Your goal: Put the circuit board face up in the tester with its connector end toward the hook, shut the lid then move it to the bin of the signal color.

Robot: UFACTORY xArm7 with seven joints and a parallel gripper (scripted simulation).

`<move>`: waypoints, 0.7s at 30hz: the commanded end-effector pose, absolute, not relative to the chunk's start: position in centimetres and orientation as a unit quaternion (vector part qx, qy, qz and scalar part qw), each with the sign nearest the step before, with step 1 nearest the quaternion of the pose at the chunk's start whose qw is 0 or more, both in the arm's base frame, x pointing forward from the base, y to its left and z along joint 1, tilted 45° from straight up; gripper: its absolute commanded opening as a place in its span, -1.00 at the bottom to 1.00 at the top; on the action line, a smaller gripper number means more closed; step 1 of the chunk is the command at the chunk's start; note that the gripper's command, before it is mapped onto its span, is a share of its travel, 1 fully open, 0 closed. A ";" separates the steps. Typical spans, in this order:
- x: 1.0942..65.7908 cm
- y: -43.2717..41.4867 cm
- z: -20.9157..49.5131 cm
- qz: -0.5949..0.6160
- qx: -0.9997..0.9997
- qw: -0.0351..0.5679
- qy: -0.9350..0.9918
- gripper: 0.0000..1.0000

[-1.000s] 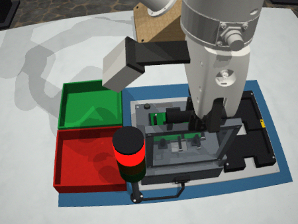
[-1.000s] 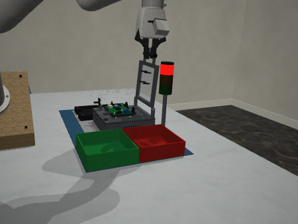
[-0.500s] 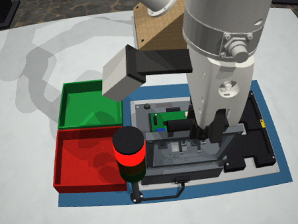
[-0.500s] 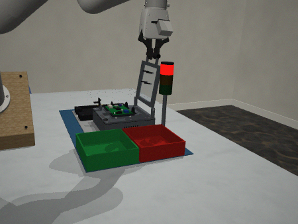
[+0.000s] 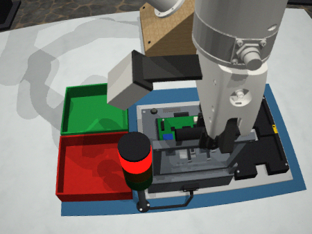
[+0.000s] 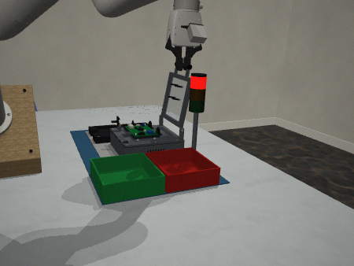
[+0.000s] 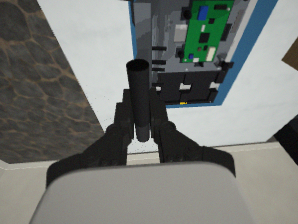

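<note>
While the signal tower (image 6: 198,83) glows red, the end effector (image 6: 184,67) is clamped on the lid's handle (image 7: 138,95), holding the lid (image 6: 175,97) nearly upright. Below it, the circuit board (image 5: 173,124) lies face up in the tester (image 6: 130,143) on the worktop (image 6: 256,220).

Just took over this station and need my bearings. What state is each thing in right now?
Gripper: shut on the lid handle.
Lid: swung open, leaning past upright.
Circuit board: face up in the tester.
Signal tower: red lit.
Red bin: upright, nothing in it.
Green bin: upright, nothing in it.
</note>
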State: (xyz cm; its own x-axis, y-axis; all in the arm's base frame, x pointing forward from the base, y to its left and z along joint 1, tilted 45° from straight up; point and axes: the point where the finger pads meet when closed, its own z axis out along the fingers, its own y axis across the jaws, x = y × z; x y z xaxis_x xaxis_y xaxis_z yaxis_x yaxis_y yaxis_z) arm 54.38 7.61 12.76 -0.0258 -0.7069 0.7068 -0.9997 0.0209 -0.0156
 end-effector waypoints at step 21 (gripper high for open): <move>54.5 7.9 12.9 0.274 0.645 0.266 -0.662 0.01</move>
